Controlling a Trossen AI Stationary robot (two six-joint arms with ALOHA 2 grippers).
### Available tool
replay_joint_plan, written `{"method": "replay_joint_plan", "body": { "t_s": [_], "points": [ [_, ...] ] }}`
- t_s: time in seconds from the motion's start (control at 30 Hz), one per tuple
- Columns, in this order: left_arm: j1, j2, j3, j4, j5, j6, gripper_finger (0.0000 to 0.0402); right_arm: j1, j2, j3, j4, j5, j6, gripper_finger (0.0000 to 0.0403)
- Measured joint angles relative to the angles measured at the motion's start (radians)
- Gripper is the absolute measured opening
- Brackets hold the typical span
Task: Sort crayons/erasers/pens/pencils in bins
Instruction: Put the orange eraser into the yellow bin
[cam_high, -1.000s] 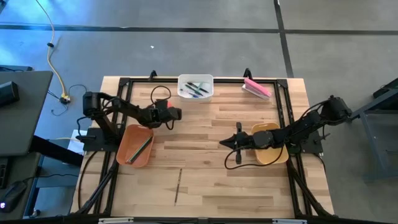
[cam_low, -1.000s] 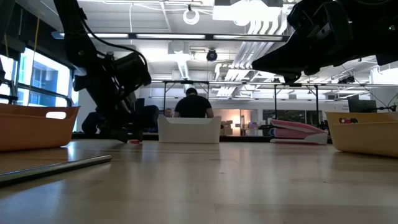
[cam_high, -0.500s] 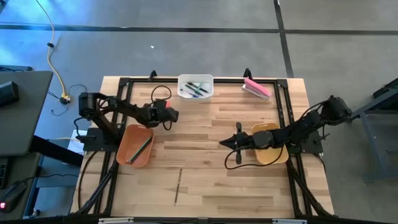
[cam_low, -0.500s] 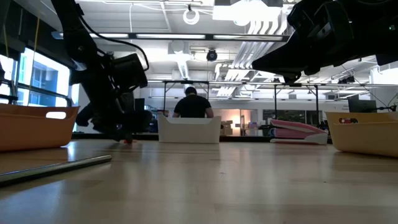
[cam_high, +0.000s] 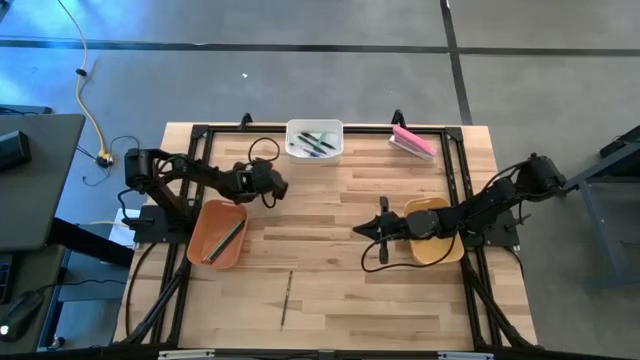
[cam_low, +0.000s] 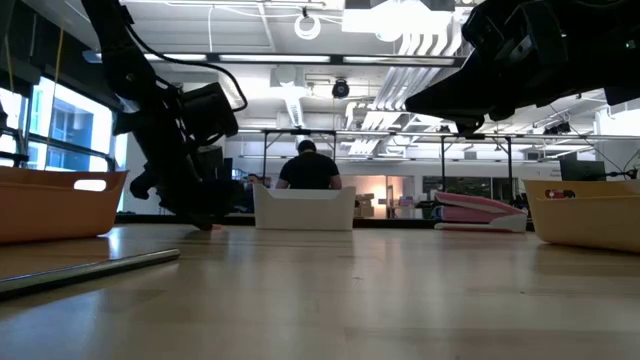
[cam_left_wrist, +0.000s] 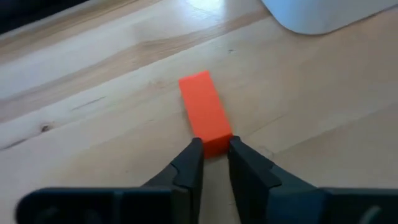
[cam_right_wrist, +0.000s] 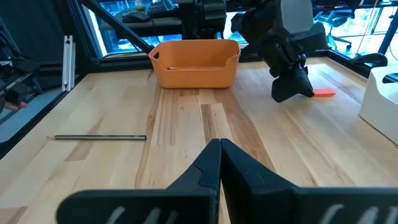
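The left gripper (cam_left_wrist: 209, 158) pinches the end of an orange block (cam_left_wrist: 204, 121) lying flat on the worktop (cam_high: 330, 230) near the white bin (cam_high: 315, 139), ready to lift. The right gripper (cam_right_wrist: 220, 155) hangs clenched, empty, beside the yellow bin (cam_high: 434, 230) at the right edge.

Robotics lab, open hall, ceiling lights (cam_low: 400, 20), framed workbenches (cam_low: 480, 145)

Overhead view evenly lit, soft short shadows on wooden table (cam_high: 330, 230). Low view strongly backlit: bright ceiling lights (cam_low: 310, 25) glare, both arms reduced to dark silhouettes, near tabletop blurred. Left wrist view bright, orange block (cam_left_wrist: 204, 112) slightly soft. Right wrist view: blue window glow behind, near fingers out of focus.
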Motion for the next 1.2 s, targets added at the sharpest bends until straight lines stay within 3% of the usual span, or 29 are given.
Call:
{"method": "replay_joint_plan", "body": {
  "t_s": [0.23,0.7,0.83,0.97,1.03,1.2],
  "points": [
    [-0.038,0.003,-0.003,-0.009,-0.035,0.124,0.0004,0.0,0.0,0.0,0.0,0.0,0.0,0.0],
    [-0.176,0.004,-0.003,-0.005,-0.062,0.316,0.0,0.0,0.0,0.0,-0.014,0.0,0.0,0.0],
    [-0.17,-0.001,-0.003,-0.006,-0.065,0.135,0.0,0.0,0.0,0.0,-0.021,0.0,0.0,0.0],
    [-0.107,-0.048,-0.004,-0.005,0.02,-0.053,0.0007,0.0,0.0,0.0,-0.023,0.0,0.0,0.0],
    [-0.078,-0.08,-0.005,-0.001,0.075,-0.083,0.0022,0.0,0.0,0.0,-0.023,0.0,0.0,0.0],
    [-0.037,-0.146,-0.004,0.012,0.076,-0.142,0.008,0.0,0.0,0.0,-0.03,0.0,0.0,0.0]
  ]
}}
